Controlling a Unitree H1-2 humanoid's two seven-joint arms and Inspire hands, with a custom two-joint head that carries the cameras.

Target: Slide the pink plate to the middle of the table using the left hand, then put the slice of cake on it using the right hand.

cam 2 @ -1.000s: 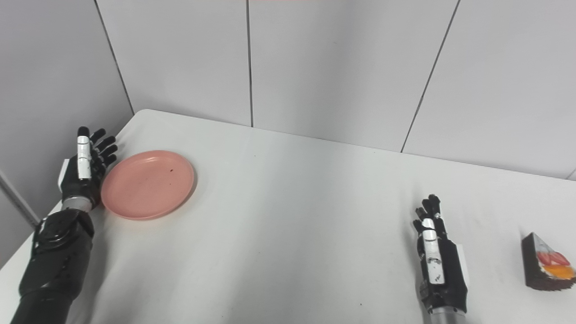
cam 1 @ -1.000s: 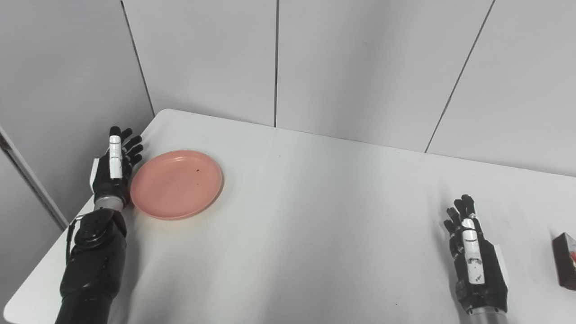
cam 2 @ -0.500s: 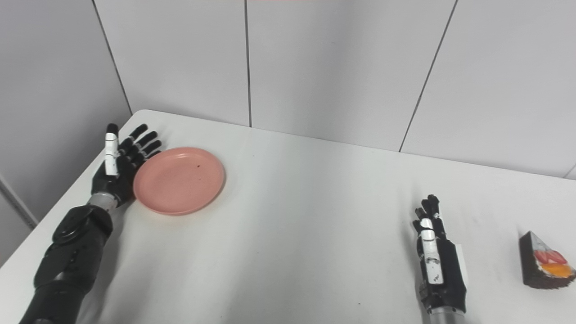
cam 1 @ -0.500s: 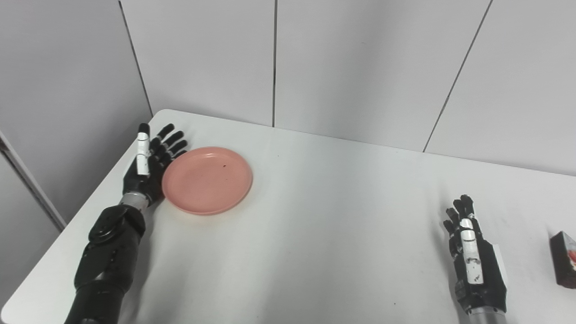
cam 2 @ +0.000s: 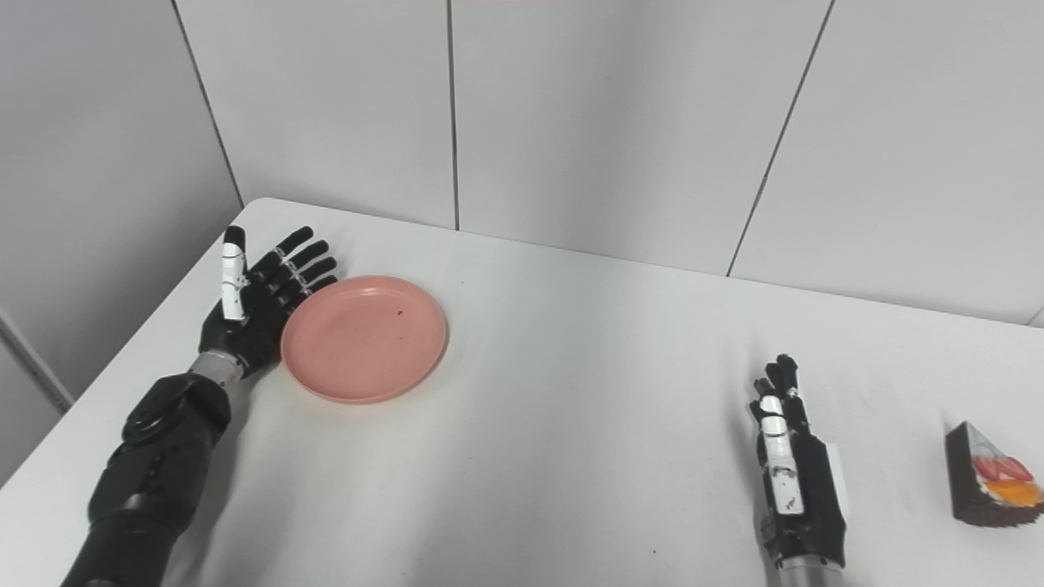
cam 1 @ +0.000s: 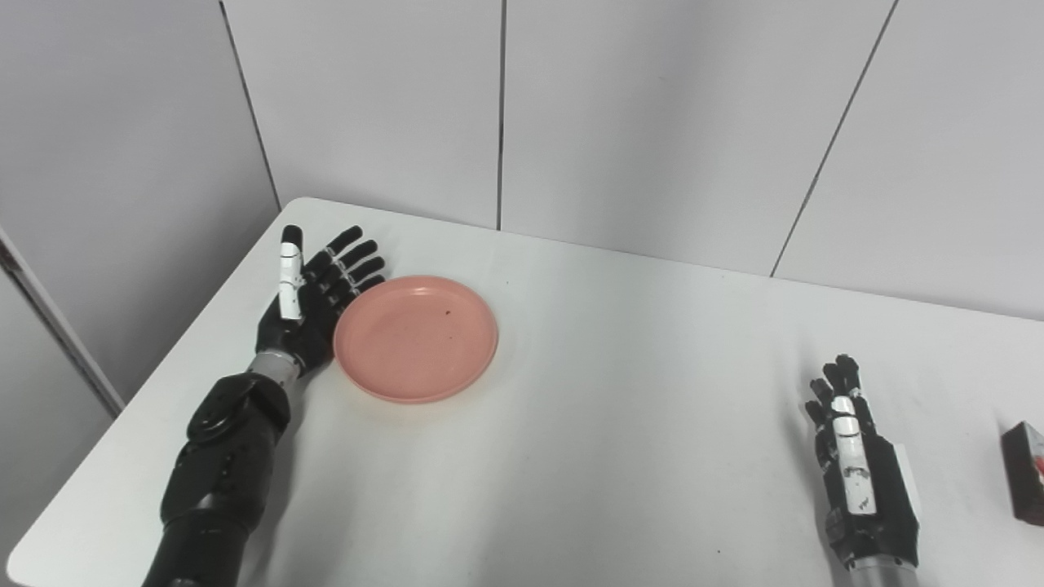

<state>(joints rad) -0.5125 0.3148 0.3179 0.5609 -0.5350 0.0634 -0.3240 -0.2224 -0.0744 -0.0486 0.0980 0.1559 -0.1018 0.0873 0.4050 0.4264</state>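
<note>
Left hand [cam 1: 306, 306] flat and released, fingers [cam 1: 352, 262] spread, palm edge against the left rim of the pink plate [cam 1: 416, 338]; fingertips just beyond the plate's far-left rim. Plate sits on the white table [cam 1: 571, 456], left of centre. Right hand [cam 2: 795, 481] rests on the table at the near right, fingers extended, grasping nothing. Slice of cake [cam 2: 988, 485] lies right of that hand, apart from its fingers.

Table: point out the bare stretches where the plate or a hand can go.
The widest free patch on the table lies between the pink plate and the right hand. Bare strips also run along the back edge and the near edge. It is tight between the right hand and the cake slice, and where the left hand borders the plate.
</note>
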